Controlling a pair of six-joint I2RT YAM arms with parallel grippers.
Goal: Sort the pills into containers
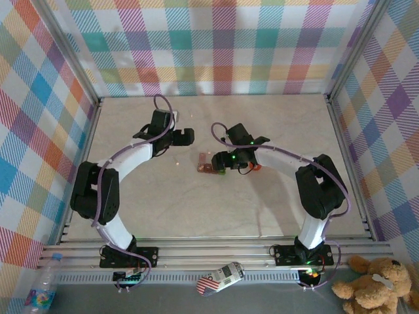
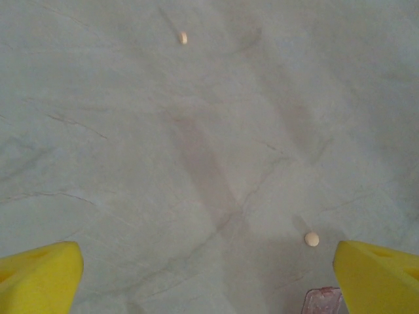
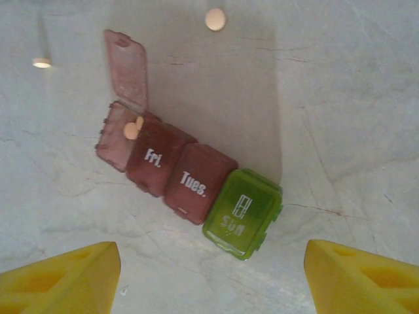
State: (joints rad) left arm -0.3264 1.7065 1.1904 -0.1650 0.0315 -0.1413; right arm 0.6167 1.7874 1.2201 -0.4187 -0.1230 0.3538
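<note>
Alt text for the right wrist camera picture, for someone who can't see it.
A four-box pill strip lies on the table: red-brown with a green end box, the opposite end box open with a pale pill in it. Two loose pills lie beyond it; the right gripper stands open at the bottom.

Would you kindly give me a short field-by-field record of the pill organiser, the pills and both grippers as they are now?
organiser: strip of four joined compartments, lying flat on the table
open end compartment: brown, lid flipped up
closed lids: Fri., Tues., green Sun compartment
sorted pill: one, in the open end compartment
loose pills: three on the table
left gripper: open, empty, above the table
right gripper: open, empty, above the organiser
</note>
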